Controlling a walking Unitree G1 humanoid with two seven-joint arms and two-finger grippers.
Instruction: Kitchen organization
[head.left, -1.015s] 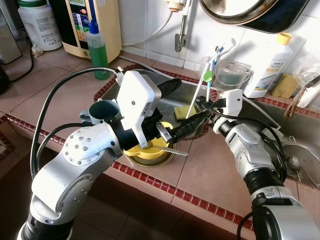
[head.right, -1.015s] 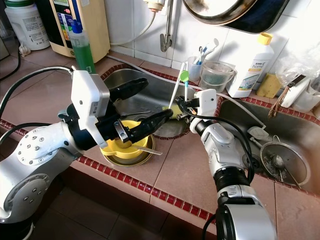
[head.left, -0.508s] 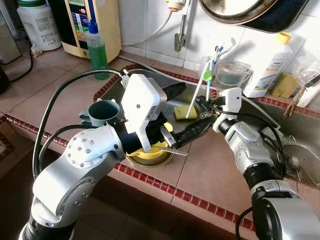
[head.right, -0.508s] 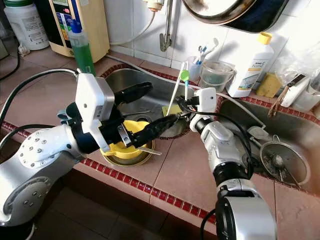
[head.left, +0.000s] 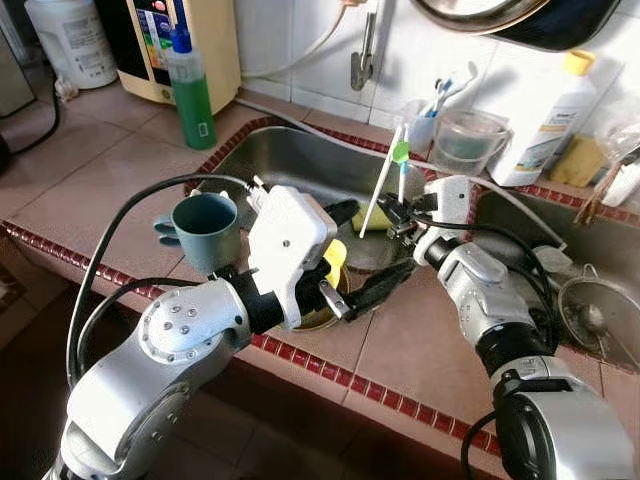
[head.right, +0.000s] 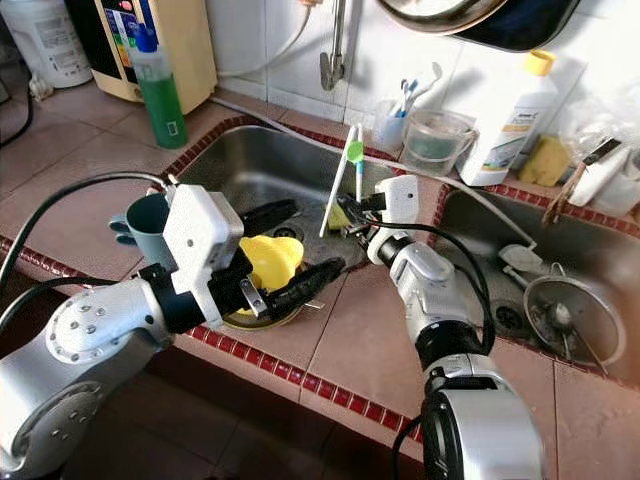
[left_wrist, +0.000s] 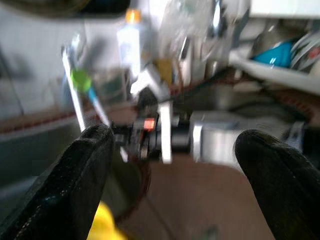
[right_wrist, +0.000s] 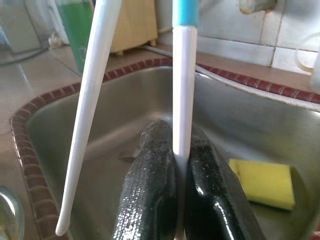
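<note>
My right gripper hovers over the near rim of the steel sink. It is shut on a white toothbrush with a blue band, which stands upright. A second white stick rises beside it; what holds it is hidden. My left gripper is open with nothing between its fingers, just above a yellow bowl in a metal dish on the counter edge. In the left wrist view the two black fingers frame the right wrist, blurred.
A teal mug stands left of the dish, with a green soap bottle behind. A yellow sponge lies in the sink. A toothbrush cup, clear jug and white bottle line the back wall. A second basin is at the right.
The camera has tilted down and shifted. My left gripper has dropped lower and nearer the yellow bowl, still open. The right gripper keeps its hold on the toothbrush.
</note>
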